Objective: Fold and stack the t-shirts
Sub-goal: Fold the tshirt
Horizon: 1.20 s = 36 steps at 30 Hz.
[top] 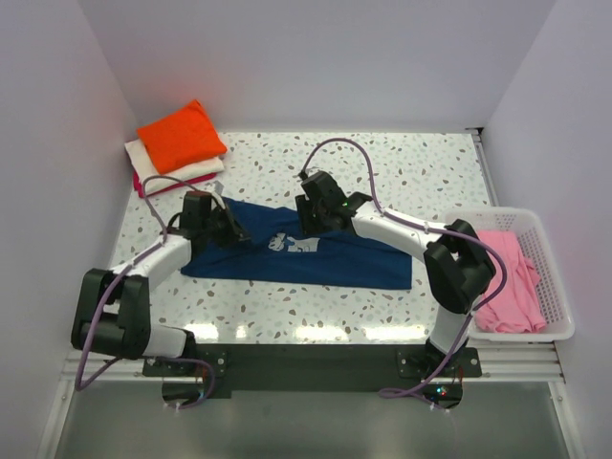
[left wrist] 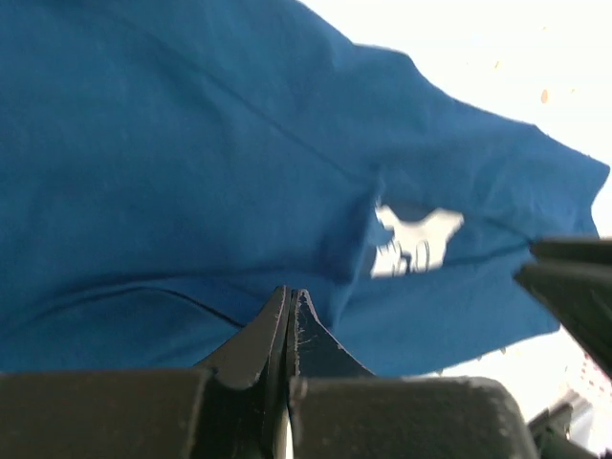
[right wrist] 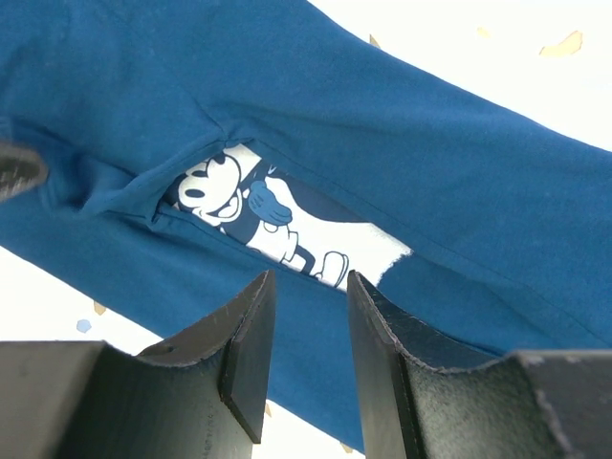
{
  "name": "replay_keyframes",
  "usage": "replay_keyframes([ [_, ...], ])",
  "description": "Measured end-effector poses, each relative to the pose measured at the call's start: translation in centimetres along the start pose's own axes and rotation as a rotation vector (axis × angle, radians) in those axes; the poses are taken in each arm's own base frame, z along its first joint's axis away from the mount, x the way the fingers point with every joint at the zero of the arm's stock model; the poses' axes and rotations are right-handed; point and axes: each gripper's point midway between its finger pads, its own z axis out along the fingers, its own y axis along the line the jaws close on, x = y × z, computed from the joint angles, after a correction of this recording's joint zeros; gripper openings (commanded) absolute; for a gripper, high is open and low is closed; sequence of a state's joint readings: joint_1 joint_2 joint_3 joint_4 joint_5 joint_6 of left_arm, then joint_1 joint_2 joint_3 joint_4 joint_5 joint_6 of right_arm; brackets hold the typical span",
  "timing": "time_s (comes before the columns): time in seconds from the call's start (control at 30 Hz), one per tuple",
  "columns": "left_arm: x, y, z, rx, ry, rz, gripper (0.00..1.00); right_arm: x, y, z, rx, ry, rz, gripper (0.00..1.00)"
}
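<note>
Nearest the lens in the right wrist view, the right gripper (right wrist: 308, 282) has its fingers (right wrist: 244, 354) parted by a narrow gap. They hold nothing and are poised over the navy t-shirt (right wrist: 459, 182), just below its pale cartoon print (right wrist: 225, 191). The left gripper (left wrist: 288, 301) has its fingers clenched tip to tip against the same cloth; whether a fold is pinched between them cannot be told. From above, the shirt lies mid-table (top: 402, 163) as a long, rumpled band. Its long axis runs left to right and dips slightly toward the right of the frame, with the print face up near its middle.
</note>
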<state>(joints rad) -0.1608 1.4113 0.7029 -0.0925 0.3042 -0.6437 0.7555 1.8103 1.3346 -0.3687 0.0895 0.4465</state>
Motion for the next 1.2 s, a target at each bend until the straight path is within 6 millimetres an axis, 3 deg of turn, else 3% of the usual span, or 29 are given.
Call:
replay_keyframes([
  [0.4,4.3,0.2,-1.9,0.062,0.057,0.005,0.00,-0.1,-0.6,0.0,0.031,-0.009,-0.001,0.40],
  [0.73,4.4,0.1,-2.8,0.076,0.034,0.015,0.00,-0.1,-1.9,-0.1,0.094,-0.010,-0.001,0.43],
  [0.83,4.5,0.1,-2.8,0.075,0.036,0.014,0.00,-0.1,-3.3,-0.1,0.154,-0.009,0.015,0.50],
  [0.93,4.9,0.4,-2.6,0.070,0.043,0.011,0.00,-0.1,-5.3,-0.1,0.208,-0.005,0.053,0.50],
  [1.1,5.3,0.8,-2.4,0.060,0.058,0.004,0.00,0.9,-10.5,0.2,0.298,0.032,0.157,0.52],
  [1.2,5.4,0.8,-2.4,0.059,0.060,0.004,0.00,0.7,-12.4,0.0,0.330,0.034,0.203,0.55],
])
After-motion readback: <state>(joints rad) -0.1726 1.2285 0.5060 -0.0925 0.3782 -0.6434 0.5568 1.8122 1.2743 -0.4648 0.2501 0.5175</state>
